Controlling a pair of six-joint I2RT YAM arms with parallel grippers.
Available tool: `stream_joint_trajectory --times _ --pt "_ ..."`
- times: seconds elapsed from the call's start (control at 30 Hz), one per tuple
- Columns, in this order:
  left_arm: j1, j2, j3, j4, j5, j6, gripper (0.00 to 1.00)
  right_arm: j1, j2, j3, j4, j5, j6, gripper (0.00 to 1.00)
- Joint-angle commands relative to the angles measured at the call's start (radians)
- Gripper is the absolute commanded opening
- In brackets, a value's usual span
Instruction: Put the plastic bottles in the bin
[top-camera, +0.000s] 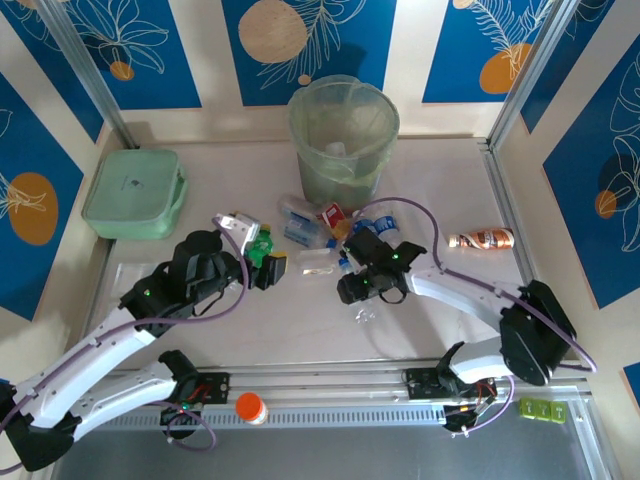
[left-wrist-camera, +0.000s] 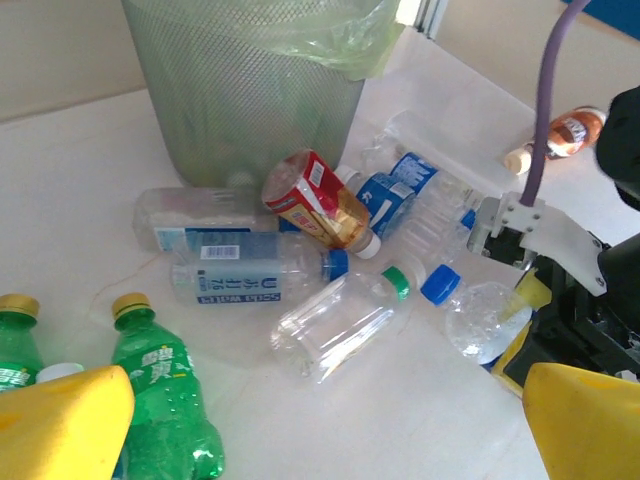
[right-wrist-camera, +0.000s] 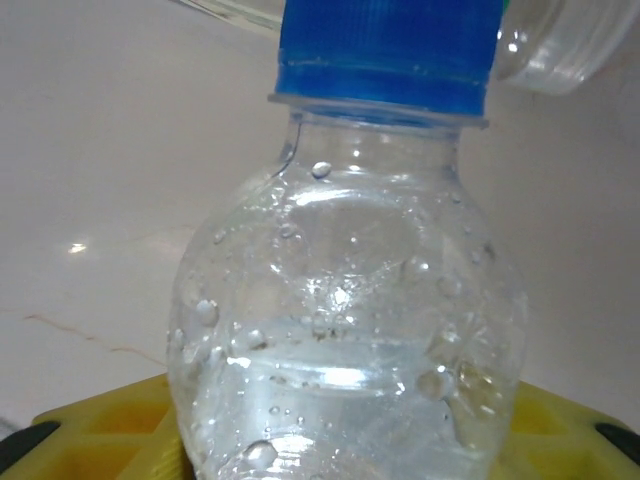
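Right hand (top-camera: 358, 288): low over the surface (top-camera: 300, 330), set about a clear blue-capped bottle (right-wrist-camera: 340, 330). The bottle's body sits deep between the yellow pads (right-wrist-camera: 100, 428); I cannot tell whether they press it yet.
Bottle's lie: the cap points straight away from the palm, the long axis runs along the hand's reach, and it seems to lie flat on the surface.
Step in hand: by my reading, the grasp on this one bottle.
Next move: a lift clear of the neighbours, then a carry above the bin's rim before letting go.
Left hand (left-wrist-camera: 320, 425): spread wide, nothing between its fingertips.
Just by its left fingertip: two green bottles (left-wrist-camera: 165, 400).
Ahead of the left hand: a clear green-capped bottle (left-wrist-camera: 340, 322), a blue-labelled water bottle (left-wrist-camera: 250, 272) and a red-labelled bottle (left-wrist-camera: 315, 200), all lying down and crowded together.
Beyond the pile: the bin (left-wrist-camera: 250, 100), upright, its bag folded over the rim.
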Motion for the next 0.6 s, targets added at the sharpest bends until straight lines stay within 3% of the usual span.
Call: stream_joint_trajectory --times 0.0,0.17,0.4,0.47,0.57 --pt "0.011 -0.032 0.027 0.025 0.077 -0.062 0.99 0.027 -0.112 -0.025 0.073 -0.014 -0.037 0.45" --pt "0.011 -0.025 0.102 -0.012 0.083 -0.121 0.99 0.043 -0.297 -0.039 0.165 -0.083 -0.096 0.45" --pt "0.018 0.052 0.209 -0.134 -0.121 -0.105 1.0 0.032 -0.361 0.081 0.199 -0.104 -0.156 0.44" --pt "0.041 0.092 0.247 -0.162 -0.087 -0.128 1.0 0.021 -0.352 0.14 0.199 -0.101 -0.175 0.44" --pt "0.099 0.128 0.253 -0.12 0.08 -0.174 1.0 -0.01 -0.328 0.227 0.223 -0.1 -0.198 0.44"
